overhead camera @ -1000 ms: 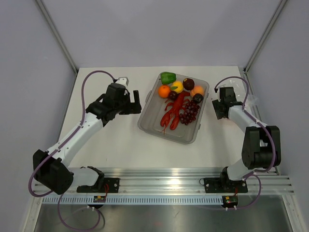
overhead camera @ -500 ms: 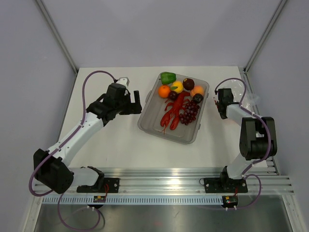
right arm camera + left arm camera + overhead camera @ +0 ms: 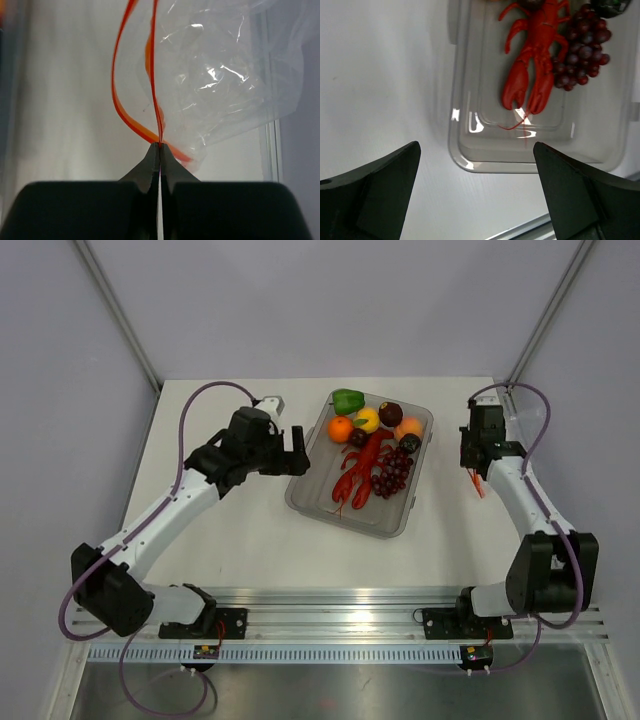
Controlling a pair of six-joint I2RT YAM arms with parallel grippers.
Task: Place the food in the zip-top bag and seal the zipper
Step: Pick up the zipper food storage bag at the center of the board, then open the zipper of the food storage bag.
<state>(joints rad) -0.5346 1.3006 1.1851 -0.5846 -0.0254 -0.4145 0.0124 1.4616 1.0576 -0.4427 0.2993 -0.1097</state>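
Right end effector [image 3: 160, 146]: clenched on zipper [image 3: 152, 60] edge; thin pinch may slip, dropping zip-top bag [image 3: 225, 75]. Left end effector [image 3: 475, 150]: released.

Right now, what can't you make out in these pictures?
Right wrist view: zip-top bag cut off by the top edge; the right gripper covers the zipper where pinched.
Top view: bag mostly hidden by the right arm.
Left wrist view: top edge cuts off the lobster tail end and other food.
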